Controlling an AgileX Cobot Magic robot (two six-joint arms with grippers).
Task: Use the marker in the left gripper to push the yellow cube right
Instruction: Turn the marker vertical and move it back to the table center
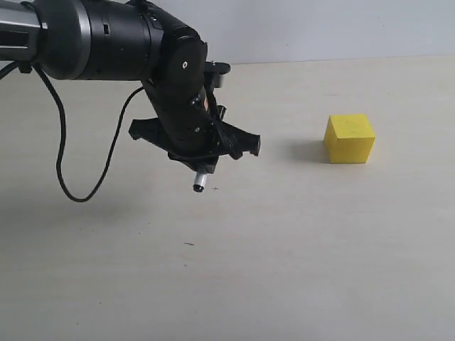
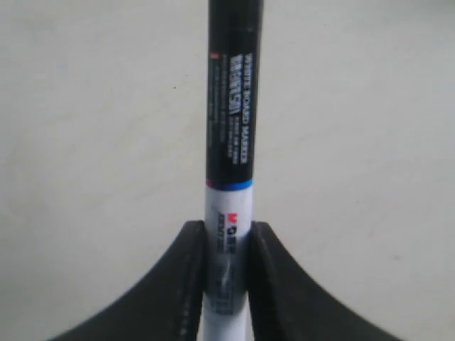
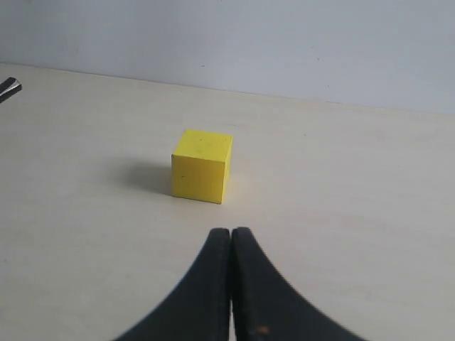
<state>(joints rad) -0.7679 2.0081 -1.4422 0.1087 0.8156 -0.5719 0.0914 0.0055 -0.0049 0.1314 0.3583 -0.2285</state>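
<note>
Left hand [image 2: 227,238] grips marker [image 2: 231,106], yellow cube [image 1: 349,139] well apart.

**A:** Right wrist camera is up. What am I looking at?

**B:** I've got the right gripper [image 3: 230,233], both fingers pressed together with nothing between them.

**A:** And the block?

**B:** The yellow cube [image 3: 202,165] sits flat on the pale table [image 3: 355,206], ahead of the fingertips and apart from them. There's a grey wall [image 3: 284,42] beyond. A small dark tip [image 3: 7,89] pokes in at the frame's edge, and I can't tell what it is.
</note>
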